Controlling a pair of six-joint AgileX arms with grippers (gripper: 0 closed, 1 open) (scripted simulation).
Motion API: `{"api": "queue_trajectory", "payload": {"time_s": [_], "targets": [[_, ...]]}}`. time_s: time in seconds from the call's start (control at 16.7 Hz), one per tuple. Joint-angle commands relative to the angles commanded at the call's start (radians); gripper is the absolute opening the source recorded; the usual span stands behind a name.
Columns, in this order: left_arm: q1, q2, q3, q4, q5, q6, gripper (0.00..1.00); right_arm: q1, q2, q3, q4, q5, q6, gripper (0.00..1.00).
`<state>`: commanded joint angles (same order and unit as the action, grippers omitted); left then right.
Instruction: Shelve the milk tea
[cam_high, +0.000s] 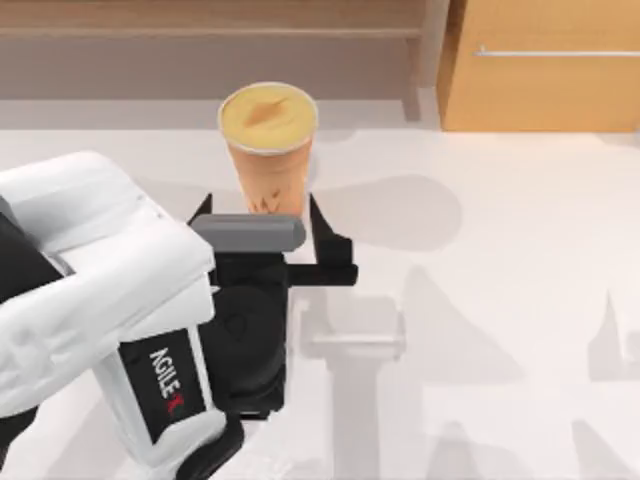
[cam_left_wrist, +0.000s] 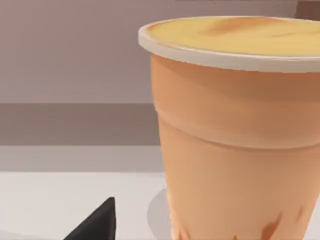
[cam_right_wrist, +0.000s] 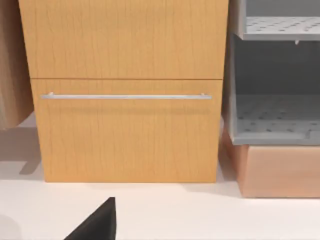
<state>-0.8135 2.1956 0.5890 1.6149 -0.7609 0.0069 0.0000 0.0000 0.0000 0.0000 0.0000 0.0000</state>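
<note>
While the milk tea (cam_high: 268, 150) stands upright on the white table (cam_high: 500, 300) near its far edge, just before the low wooden shelf front (cam_high: 200, 40), the left gripper (cam_high: 262, 218) is held directly on the near side of it, fingers spread wide and nothing pinched. Item: cup, tall and tapered, orange-tan, pale yellow lid, long axis vertical; seen close in the left wrist view (cam_left_wrist: 235, 150), with one dark fingertip (cam_left_wrist: 97, 222) low beside it and apart from the wall. Item: left gripper, two dark fingers pointing toward the cup base, one to each side of it in the top view, no contact judged. Relation noted: cup lies straight ahead of the spread fingers, toward the far side of the table, so a short forward advance is judged sufficient to bracket the lower body before closing. Left arm is judged the nearer by far. Item: wooden cabinet (cam_right_wrist: 125, 90) with a metal handle (cam_right_wrist: 125, 96), and grey shelves (cam_right_wrist: 275, 120) beside it, seen in the right wrist view, where a dark fingertip (cam_right_wrist: 97, 222) of the right gripper is also recorded; its state cannot be told.
</note>
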Motion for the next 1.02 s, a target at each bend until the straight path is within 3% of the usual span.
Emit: {"api": "queue_trajectory", "payload": {"time_s": [0.48, 1.02], "targets": [[-0.008, 0.037, 0.013, 0.027, -0.011, 0.000, 1.00, 0.000, 0.000, 0.000, 0.000, 0.000, 0.000, 1.00], [0.136, 0.109, 0.264, -0.152, 0.137, -0.003, 1.00, 0.000, 0.000, 0.000, 0.000, 0.000, 0.000, 1.00]]}}
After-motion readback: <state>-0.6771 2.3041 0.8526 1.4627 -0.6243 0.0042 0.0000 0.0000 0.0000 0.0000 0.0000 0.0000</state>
